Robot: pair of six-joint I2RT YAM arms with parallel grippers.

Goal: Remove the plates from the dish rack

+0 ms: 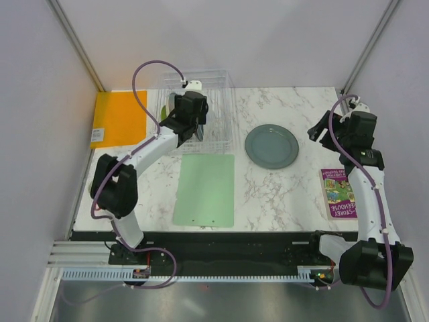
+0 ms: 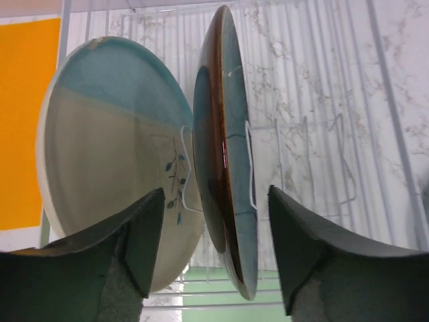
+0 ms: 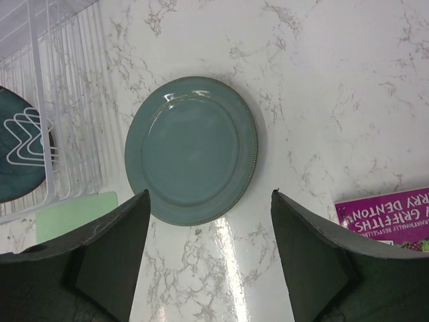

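The clear dish rack (image 1: 224, 100) stands at the back left of the table. In the left wrist view two plates stand on edge in the rack (image 2: 301, 80): a cream plate with a leaf sprig (image 2: 114, 154) and a dark blue-grey plate (image 2: 228, 154) seen edge-on. My left gripper (image 2: 216, 235) is open, its fingers on either side of the dark plate's edge, not touching it. It is over the rack in the top view (image 1: 188, 124). A teal-grey plate (image 1: 271, 146) lies flat on the table. My right gripper (image 3: 211, 248) is open and empty above the table next to it (image 3: 191, 151).
A pale-green mat (image 1: 204, 190) lies in front of the rack. An orange sheet (image 1: 117, 119) lies left of the rack. A purple book (image 1: 338, 193) lies at the right edge. Grey walls close the table on both sides.
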